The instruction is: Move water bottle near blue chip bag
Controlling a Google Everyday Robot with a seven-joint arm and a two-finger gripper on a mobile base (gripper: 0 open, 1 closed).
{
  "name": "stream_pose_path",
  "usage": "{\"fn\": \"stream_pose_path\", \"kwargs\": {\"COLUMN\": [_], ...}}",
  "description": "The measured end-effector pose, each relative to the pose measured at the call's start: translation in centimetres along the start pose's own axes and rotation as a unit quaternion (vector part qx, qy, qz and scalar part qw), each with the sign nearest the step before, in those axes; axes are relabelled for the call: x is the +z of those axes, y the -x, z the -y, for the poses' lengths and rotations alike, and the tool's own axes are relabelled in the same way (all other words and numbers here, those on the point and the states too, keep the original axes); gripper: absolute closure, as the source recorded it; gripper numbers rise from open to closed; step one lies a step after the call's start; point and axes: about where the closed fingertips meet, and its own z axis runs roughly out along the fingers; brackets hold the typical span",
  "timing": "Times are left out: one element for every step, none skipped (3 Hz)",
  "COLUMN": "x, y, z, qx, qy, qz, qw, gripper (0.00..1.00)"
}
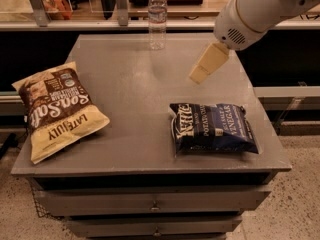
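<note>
Water bottle (157, 19) upright at far edge of table (130, 109), cap up; claw (198, 76) hovers nearby, not touching; grip state unclear.

Dim, warm light on pincer (198, 76) above tabletop (130, 109).

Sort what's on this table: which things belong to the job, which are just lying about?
Job: slim clear plastic water bottle, far edge; dark navy-blue crinkly chip bag, front right; cream gripper hovering between them.
Lying about: large yellow-and-brown chip bag, front left.
</note>
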Motion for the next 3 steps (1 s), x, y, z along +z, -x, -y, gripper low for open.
{"fn": "stream_pose_path", "kwargs": {"x": [3.9, 7.4, 10.3], "y": [3.2, 5.7, 7.9], "z": [1.9, 5.2, 8.7], "qx": [0.025, 0.072, 0.125], "qy": [-0.005, -0.012, -0.024], "qz": [0.056, 0.102, 0.153], "qw": [0.9981, 0.9921, 0.98], "gripper": [0.0, 0.0, 0.0]}}
